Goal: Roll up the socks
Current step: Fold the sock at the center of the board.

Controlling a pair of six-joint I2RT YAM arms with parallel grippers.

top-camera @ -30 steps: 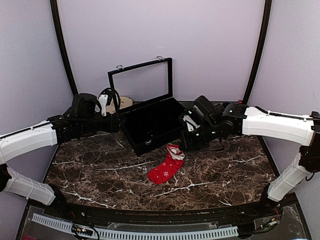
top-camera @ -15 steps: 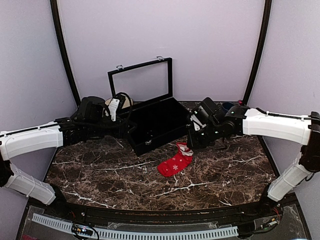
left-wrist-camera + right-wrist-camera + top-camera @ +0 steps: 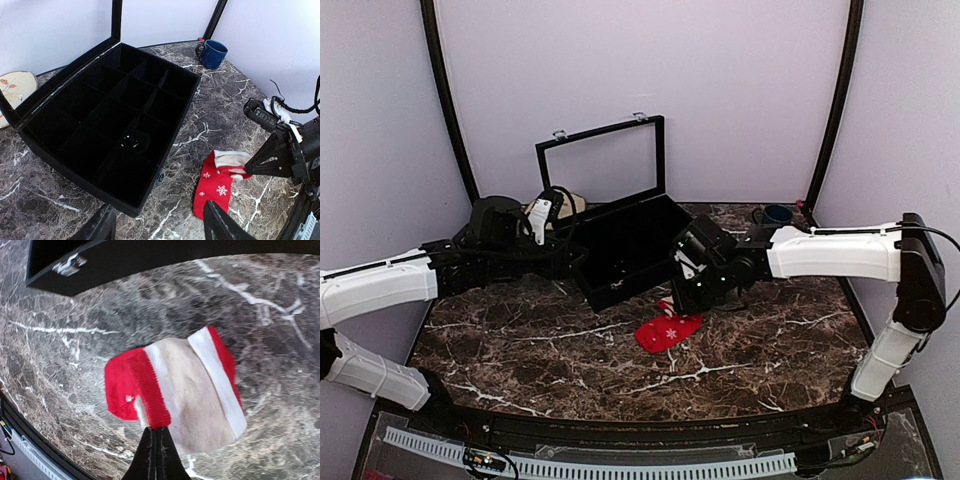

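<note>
One red sock (image 3: pixel 667 331) with white snowflakes and a cream cuff lies on the marble table in front of the black case. Its cuff end is folded over, showing the cream inside in the right wrist view (image 3: pixel 190 390). My right gripper (image 3: pixel 678 301) is shut on the red ribbed edge of the cuff (image 3: pixel 156 429). My left gripper (image 3: pixel 160 226) is open and empty, hovering above the table near the case's front corner, left of the sock (image 3: pixel 216 188). In the top view it (image 3: pixel 575 262) is beside the case.
An open black case (image 3: pixel 625 245) with several compartments and a raised lid stands at the back middle; its front wall (image 3: pixel 65 167) is close to my left fingers. A blue mug (image 3: pixel 212 54) stands at the back right. A cream plate (image 3: pixel 15 87) lies behind the case.
My right gripper has moved down with the cuff, folding the sock so it looks shorter. My left arm has shifted slightly to the right.
</note>
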